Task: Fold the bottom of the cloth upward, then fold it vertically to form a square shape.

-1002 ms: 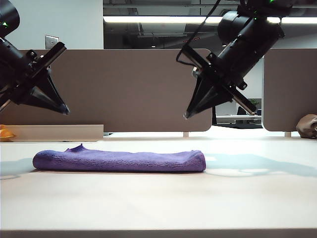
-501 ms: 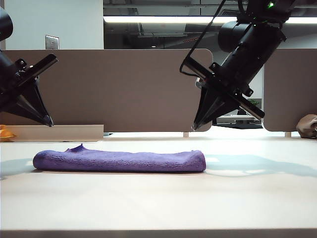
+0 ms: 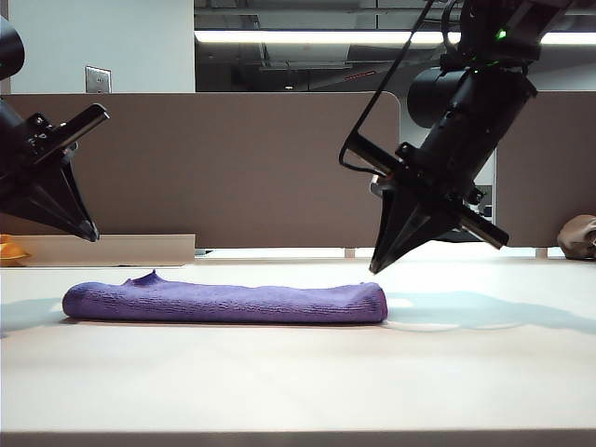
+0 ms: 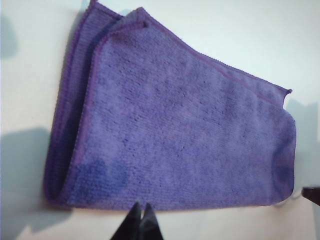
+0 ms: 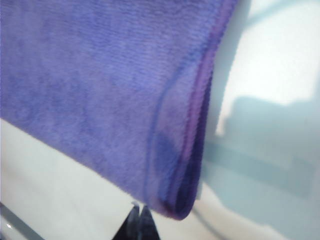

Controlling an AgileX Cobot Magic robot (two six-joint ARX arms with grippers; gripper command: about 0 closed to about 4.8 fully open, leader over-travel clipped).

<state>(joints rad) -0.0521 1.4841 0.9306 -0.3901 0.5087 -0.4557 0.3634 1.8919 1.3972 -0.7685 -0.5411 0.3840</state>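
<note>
Now, purple cloth (image 3: 223, 302) lying folded and flat on the pale table (image 3: 298, 382), spread across the left and middle of the tabletop in the exterior view. One small corner poking up along the cloth's far edge, toward its left end. Rounded fold at the cloth's right end.

Left gripper (image 3: 90, 231) hanging in the air above and just beyond the cloth's left end, well clear of it, tip angled down toward the cloth. Fingers pressed together, nothing between them. From the left wrist camera, closed tip (image 4: 141, 220) showing just off one long edge of the cloth (image 4: 170, 120), layers stacked and slightly offset along the hemmed side, one hem corner sticking out past the top layer.

Right gripper (image 3: 374, 268) lower, hovering close above the cloth's right end, tip pointing down, a narrow gap of air left between tip and fabric. Fingers shut tight too, gripping nothing. From the right wrist camera, closed tip (image 5: 138, 220) right by the cloth's (image 5: 100, 85) folded corner, stitched hem running along the doubled edge.

Beyond the cloth, tan divider panels (image 3: 233, 168) standing across the back of the table. Brownish-grey lump (image 3: 579, 237) sitting far off to the cloth's right. Bit of orange (image 3: 9, 250) at the far left, behind the cloth.
</note>
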